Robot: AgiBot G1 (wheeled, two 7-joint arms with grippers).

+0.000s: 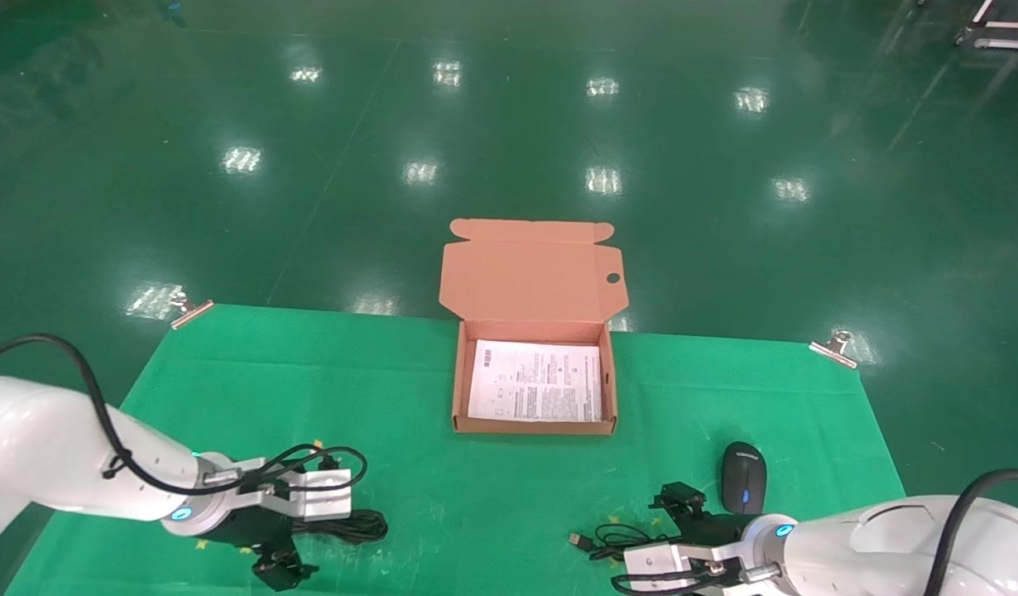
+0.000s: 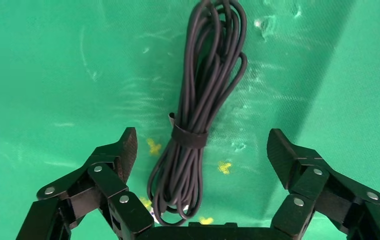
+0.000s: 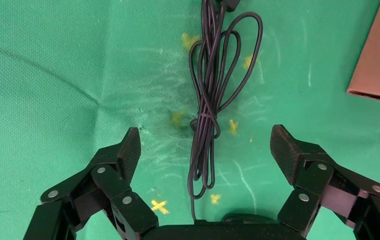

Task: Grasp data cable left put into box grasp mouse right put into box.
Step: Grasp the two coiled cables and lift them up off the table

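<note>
The data cable (image 2: 194,110) is a thin black cord wound into a long flat oval and cinched near its middle by a black strap; it lies flat on the worktop (image 1: 443,488), in the gap between the released jaws of the left gripper (image 2: 201,150), touching neither pad. The mouse (image 1: 742,487) is a small black oval with a tiny blue light, lying just beyond the right gripper (image 3: 205,147), whose jaws are likewise spread wide; between them runs the mouse's own thin cord (image 3: 213,95), looped loosely and pinched at one spot, with its silver USB plug (image 1: 578,540) at the end. The box (image 1: 532,424) is shallow orange-brown cardboard, its hinged lid flap (image 1: 532,273) thrown back and showing a small round hole, a white printed sheet (image 1: 535,382) lining its bottom; it stands ahead of and between both sets of jaws, well apart from each. Both white arms reach in low from the left and right sides. The worktop wears a green cloth flecked with small yellow marks and held by metal clips (image 1: 191,309) at its far corners; beyond it spreads a glossy dark green floor (image 1: 509,124) mirroring ceiling lights.
</note>
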